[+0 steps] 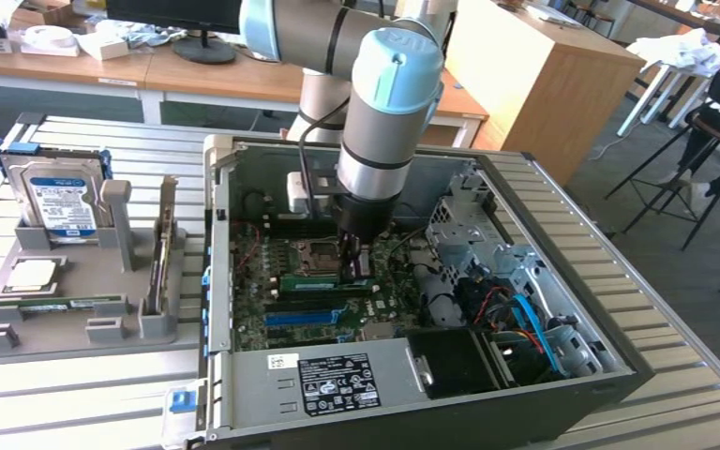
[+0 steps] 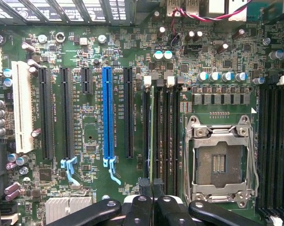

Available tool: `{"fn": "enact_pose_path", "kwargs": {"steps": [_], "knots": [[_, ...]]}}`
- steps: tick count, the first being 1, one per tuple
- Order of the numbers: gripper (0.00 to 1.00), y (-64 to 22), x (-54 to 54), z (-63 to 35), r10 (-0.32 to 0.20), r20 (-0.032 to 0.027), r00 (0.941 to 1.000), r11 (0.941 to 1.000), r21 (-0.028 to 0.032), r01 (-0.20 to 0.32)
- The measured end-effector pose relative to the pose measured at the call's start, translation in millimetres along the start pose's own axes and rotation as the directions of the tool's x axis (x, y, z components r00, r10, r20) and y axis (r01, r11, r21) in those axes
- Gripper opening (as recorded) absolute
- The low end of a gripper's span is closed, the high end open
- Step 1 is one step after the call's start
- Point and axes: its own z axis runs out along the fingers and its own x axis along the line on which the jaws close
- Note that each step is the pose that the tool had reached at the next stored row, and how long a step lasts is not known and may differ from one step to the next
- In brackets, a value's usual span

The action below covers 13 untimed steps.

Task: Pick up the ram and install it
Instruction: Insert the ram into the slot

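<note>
Low inside the open computer case (image 1: pixel 510 281), at the middle of the exterior frame: the gripper (image 1: pixel 360 267), pointed straight down at the motherboard (image 1: pixel 278 323), presumably for a vertical push into a slot. Jaws brought almost fully together, with barely a slit left between the black fingertips (image 2: pixel 144 184). Running away from that slit in the wrist view, edge-on: the ram (image 2: pixel 153 132), a thin green line lying along one of the black memory slots (image 2: pixel 163 136), just beside the empty processor socket (image 2: pixel 219 162). In the exterior view, the same ram (image 1: pixel 314 278) as a short green strip touching the gripper's tip on the exterior view's left. Cannot tell whether pinched between the fingertips or merely pressed from above; by the look of it, already sitting in line with its slot, not yet plainly locked.

Farther out across the board, a blue expansion slot (image 2: pixel 108 113) with black ones on either side, well apart from the work.

At the left of the exterior frame, on the ribbed metal tabletop (image 1: pixel 85 394), a grey parts holder (image 1: pixel 35 342), shaped to keep each part where the arm can find it: a second green stick (image 1: pixel 53 305) lying flat, a square silver processor (image 1: pixel 33 274) behind it, a hard drive (image 1: pixel 60 202) standing upright.
</note>
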Motion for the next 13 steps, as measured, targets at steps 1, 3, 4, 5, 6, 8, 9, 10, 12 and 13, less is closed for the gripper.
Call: {"fn": "enact_pose_path", "kwargs": {"steps": [1, 3, 4, 5, 6, 8, 9, 10, 12, 13], "knots": [[0.12, 0.0, 0.0, 0.0, -0.001, 0.0, 1.0, 1.0, -0.0007, 0.001], [0.12, -0.5, 0.0, 0.1, -0.004, 0.0001, 1.0, 1.0, -0.0042, 0.004], [0.12, -1.0, -0.1, 0.1, -0.004, 0.0002, 1.0, 1.0, -0.0076, 0.004], [0.12, -1.4, -0.1, 0.1, -0.004, 0.0, 1.0, 0.9999, -0.0112, 0.004], [0.12, -1.9, -0.1, 0.1, -0.004, -0.0002, 1.0, 0.9999, -0.0143, 0.004], [0.12, -2.5, 0.0, 0.1, -0.005, -0.0003, 1.0, 0.9998, -0.0187, 0.005], [0.12, -2.7, 0.0, 0.1, -0.005, -0.0003, 1.0, 0.9998, -0.0195, 0.005], [0.12, -2.7, 0.0, 0.1, -0.005, -0.0003, 1.0, 0.9998, -0.0196, 0.005], [0.12, -2.8, -0.1, 0.1, -0.005, -0.0003, 1.0, 0.9998, -0.0198, 0.005], [0.12, -3.0, -0.1, 0.2, -0.005, -0.0002, 1.0, 0.9998, -0.0197, 0.005]]}}
